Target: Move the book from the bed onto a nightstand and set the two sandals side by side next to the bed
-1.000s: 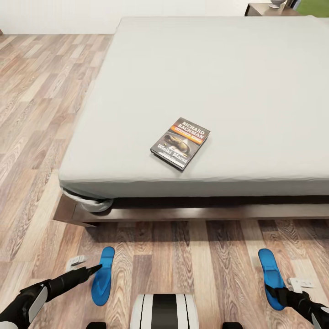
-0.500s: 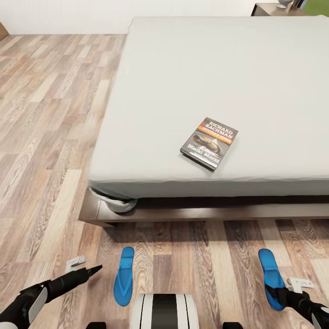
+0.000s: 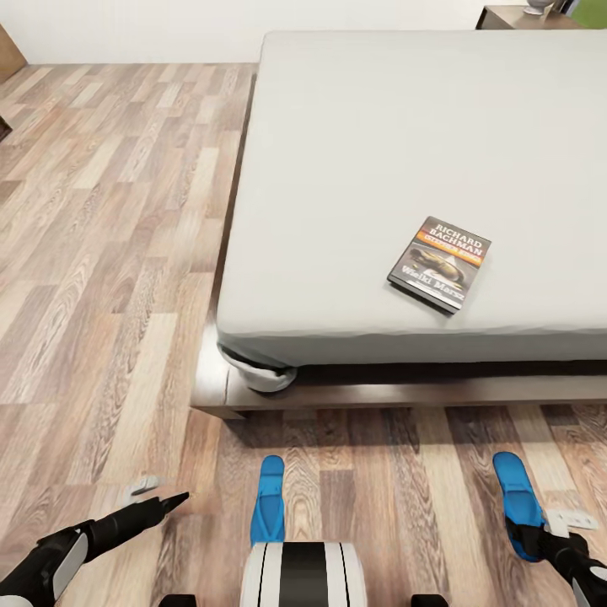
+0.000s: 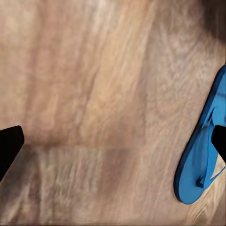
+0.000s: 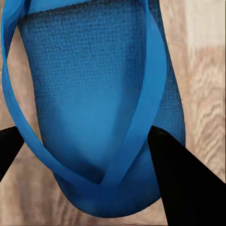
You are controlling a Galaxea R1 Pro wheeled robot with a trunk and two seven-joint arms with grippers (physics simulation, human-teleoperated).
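Book: dark paperback (image 3: 439,265) lettered "Richard Bachman" over an orange band, lying flat on the grey mattress near the foot edge, tilted; its spot on the mattress matches the earlier pictures, though the whole bed sits further toward the picture's right, since the camera has shifted
Bed: low dark-brown platform bed (image 3: 379,394) with plain light-grey mattress; a bunched fold of sheet hangs at its near corner; more plank floor (image 3: 101,253) shows at the left than a second ago
Nightstand: dark wooden top (image 3: 514,17) at the far corner beyond the bed, with a small pale object on it, too small to tell
Right sandal: bright blue sandal (image 3: 516,502) held by the right gripper beside the bed; in the right wrist view its toe end and strap (image 5: 101,108) lie between the two black fingers
Right gripper: gripper (image 3: 546,539) at the sandal's near end; fingers (image 5: 181,183) stand either side of the sandal and hold it
Left sandal: second blue sandal (image 3: 268,501) near the robot's white base (image 3: 303,573), well apart from the first; a second ago it lay just beside the left fingertip, now clearly apart from it
Left gripper: gripper (image 3: 160,497) low over bare floor, jaws spread wide and empty; the left wrist view shows the sandal (image 4: 202,150) off to one side by one dark fingertip (image 4: 9,146)
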